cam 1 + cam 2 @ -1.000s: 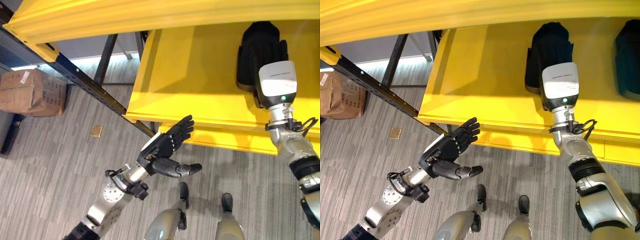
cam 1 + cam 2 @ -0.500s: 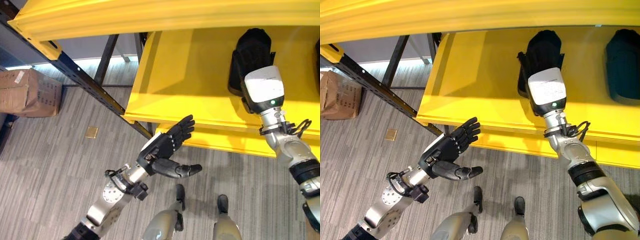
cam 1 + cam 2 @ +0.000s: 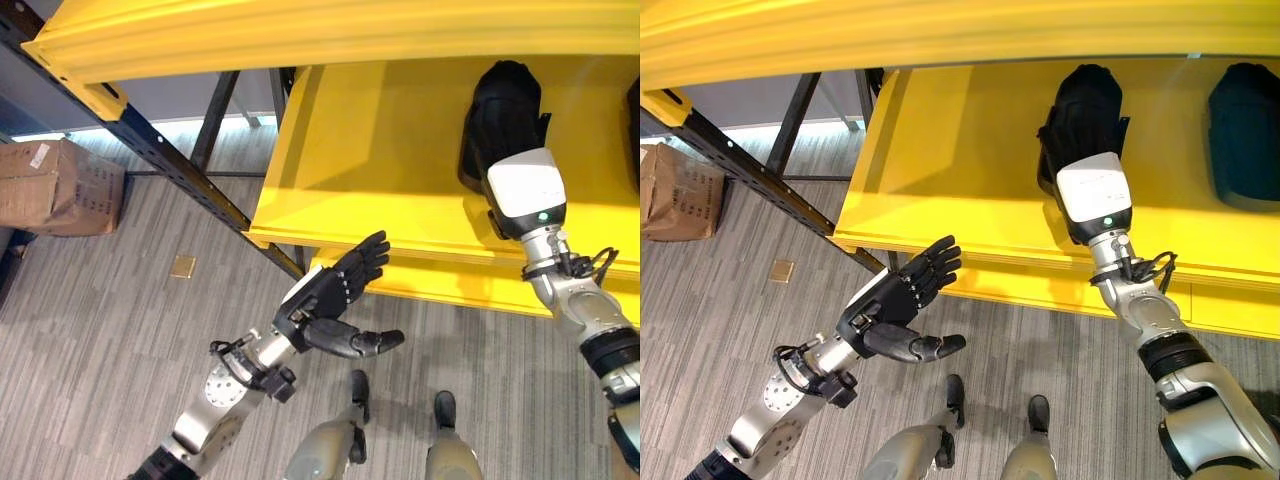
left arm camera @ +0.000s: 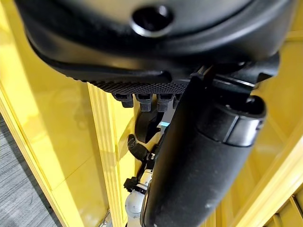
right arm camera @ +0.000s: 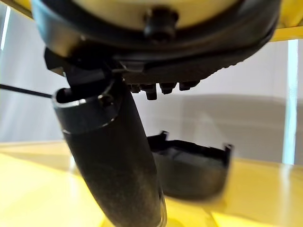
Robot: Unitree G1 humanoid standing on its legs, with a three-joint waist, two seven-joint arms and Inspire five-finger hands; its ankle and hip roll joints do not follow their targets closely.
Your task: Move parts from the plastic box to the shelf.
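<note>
A dark moulded part lies on the yellow shelf, near its middle. My right hand hovers over the shelf just on the near side of that part. In the right wrist view its fingers are straight, its thumb sticks out, and the part rests on the shelf apart from them. A second dark part lies further right on the same shelf. My left hand hangs open, palm facing inward and holding nothing, below the shelf's front edge.
An upper yellow shelf beam overhangs the working shelf. A dark steel upright slants down past the shelf's left corner. A cardboard box and a small tan scrap lie on the grey floor at left.
My right arm has drawn back a little toward the shelf's front edge, leaving the dark part where it lay. The camera shifted slightly. The left hand has not moved.
</note>
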